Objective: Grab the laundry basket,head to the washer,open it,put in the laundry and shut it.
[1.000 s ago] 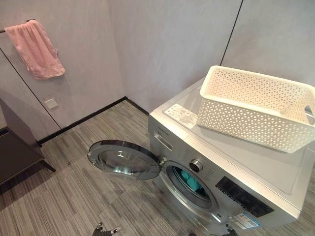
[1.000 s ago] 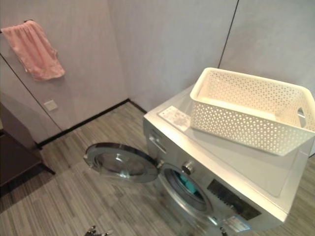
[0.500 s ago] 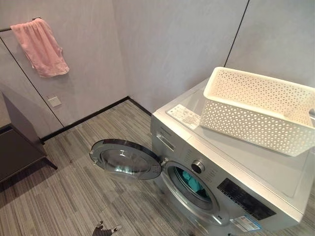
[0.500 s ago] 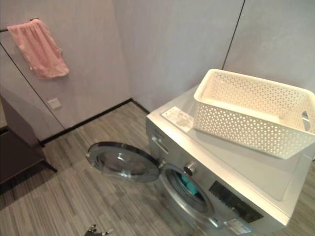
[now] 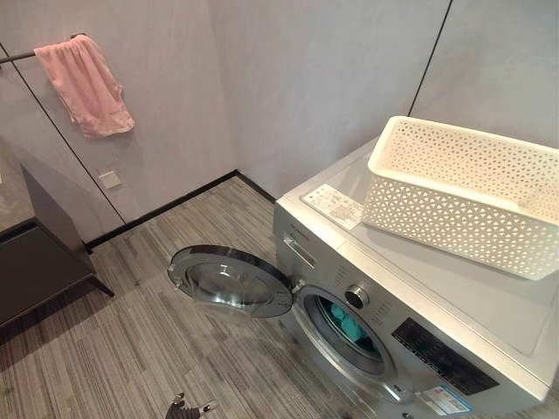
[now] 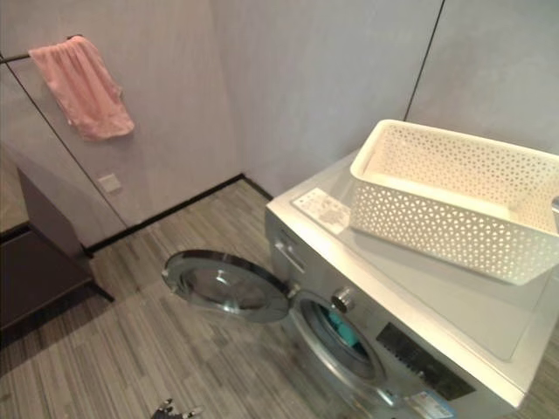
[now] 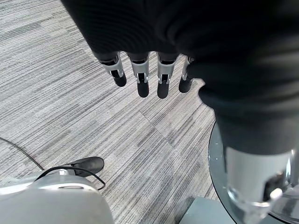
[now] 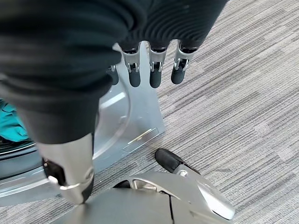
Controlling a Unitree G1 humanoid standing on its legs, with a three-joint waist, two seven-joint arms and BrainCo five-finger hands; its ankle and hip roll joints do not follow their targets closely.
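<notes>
Well apart from both hands' relaxed fingers point(image 7: 142, 79), the laundry basket point(image 5: 463, 196) sits atop the washer point(image 5: 419, 305)

White perforated plastic laundry basket point(image 5: 465, 194), upright atop the silver front-loading washer point(image 5: 410, 305), well above both hands. Round glass-and-chrome washer door point(image 5: 231, 280) swung fully open; teal laundry point(image 5: 351, 324) inside the drum, beside the right hand point(image 8: 150, 65).

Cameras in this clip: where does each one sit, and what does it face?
Left and right eye views: on the head, looking down at the washer, its open door and the basket on top.
Left wrist view: along the left hand, facing floor.
Right wrist view: along the right hand, facing floor and the washer's base; shares the teal laundry with the eye views.
</notes>
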